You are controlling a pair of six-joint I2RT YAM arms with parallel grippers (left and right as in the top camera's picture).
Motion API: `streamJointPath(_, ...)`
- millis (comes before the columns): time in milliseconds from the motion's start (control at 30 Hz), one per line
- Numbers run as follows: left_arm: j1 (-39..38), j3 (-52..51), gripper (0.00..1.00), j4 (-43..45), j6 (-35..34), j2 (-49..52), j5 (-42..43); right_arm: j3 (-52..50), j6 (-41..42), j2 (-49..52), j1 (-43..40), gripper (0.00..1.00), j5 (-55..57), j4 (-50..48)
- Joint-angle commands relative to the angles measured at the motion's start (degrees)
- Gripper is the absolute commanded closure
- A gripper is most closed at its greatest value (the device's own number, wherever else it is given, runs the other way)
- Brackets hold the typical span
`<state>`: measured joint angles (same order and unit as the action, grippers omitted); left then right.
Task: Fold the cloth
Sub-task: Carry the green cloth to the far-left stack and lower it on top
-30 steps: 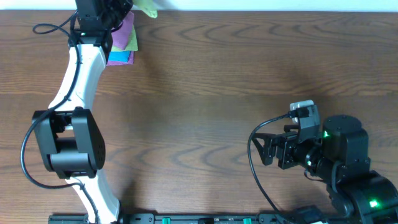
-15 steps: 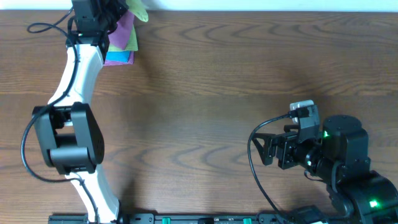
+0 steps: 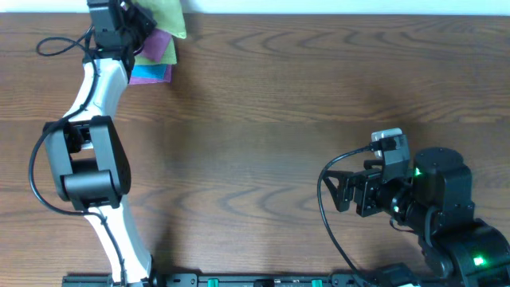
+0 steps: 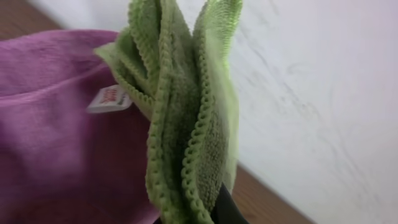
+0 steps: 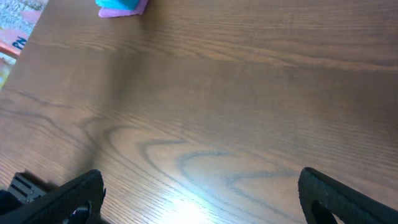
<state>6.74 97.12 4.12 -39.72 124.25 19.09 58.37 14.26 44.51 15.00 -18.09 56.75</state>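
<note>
Leftward swings the left arm, just a touch, and the cloth [image 3: 165,16] comes with it. A second ago only a sliver of yellow-green peeked in at the top edge of the overhead view; now a good corner of it shows, hanging over the purple cloths [image 3: 159,49] at the far left of the table [image 3: 279,119]. The right arm hasn't budged at all.

The left gripper [image 3: 134,21] is clamped hard on the cloth. From the left wrist you see the fabric [image 4: 180,124] bunched into tall upright pleats, stitched edges stacked side by side and running down into the dark finger at the bottom of the view. Behind it sits purple cloth with a small white label [image 4: 107,99], and the pale wall [image 4: 311,93] beyond.

The blue cloth [image 3: 151,73] lies between the purple ones, untouched by the look of it.

Over on the other side, the right gripper [image 3: 336,191] waits with its jaws spread wide and nothing between them, hovering above bare wood well away from the action.

So where are we? Nearly done with this cloth, I'd say. The cloth is already folded and is being lowered onto the stack. Still ahead are laying it on the stack and letting go, with the left gripper alone.
</note>
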Motion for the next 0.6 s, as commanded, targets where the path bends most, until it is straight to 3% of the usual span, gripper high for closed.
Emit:
streamJointPath(0,1.2,1.29,0.94,-0.48,2.03,1.03,-0.2,-0.28,0.46,-0.26,-0.5,0.01,-0.35,0.04)
streamJointPath(567,3.82,1.29,0.94,-8.66,5.55,1.03,-4.31,-0.28,0.46,-0.26,-0.5,0.01,-0.35,0.04)
